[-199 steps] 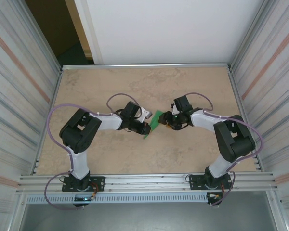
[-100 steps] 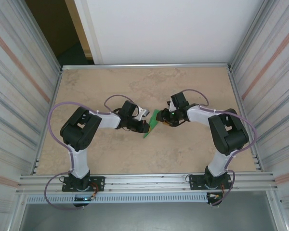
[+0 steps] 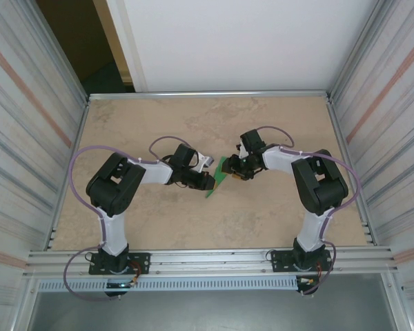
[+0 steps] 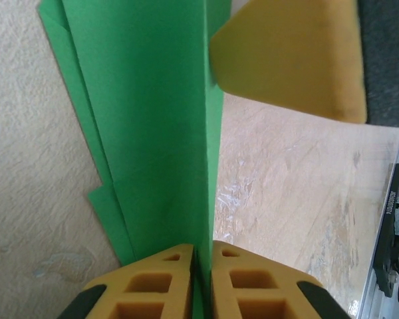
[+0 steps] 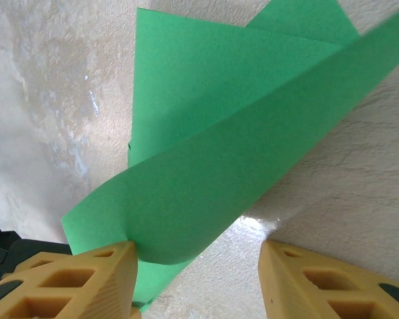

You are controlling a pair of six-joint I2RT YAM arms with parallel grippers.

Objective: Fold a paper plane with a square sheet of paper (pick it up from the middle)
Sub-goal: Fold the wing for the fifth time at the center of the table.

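The paper plane (image 3: 217, 181) is a folded piece of bright green paper at the table's middle, its layers meeting in a centre ridge. My left gripper (image 3: 208, 183) is on its left side. In the left wrist view the left gripper (image 4: 201, 249) is shut on the ridge of the paper plane (image 4: 146, 119), which stands on edge above the table. My right gripper (image 3: 232, 169) is at the paper's right end. Seen from the right wrist, this gripper (image 5: 196, 266) is open, and a curled flap of the paper plane (image 5: 206, 166) rests against one of its fingers (image 5: 100, 279).
The beige table (image 3: 262, 221) is boxed in by ribbed metal walls on the left (image 3: 27, 138) and right (image 3: 390, 124). An aluminium rail (image 3: 214, 261) runs along the near edge. A finger of the right gripper (image 4: 286, 53) hangs close over the paper.
The right gripper has moved left and a little farther back, closer onto the paper's right end. The left gripper has kept its hold and barely moved.
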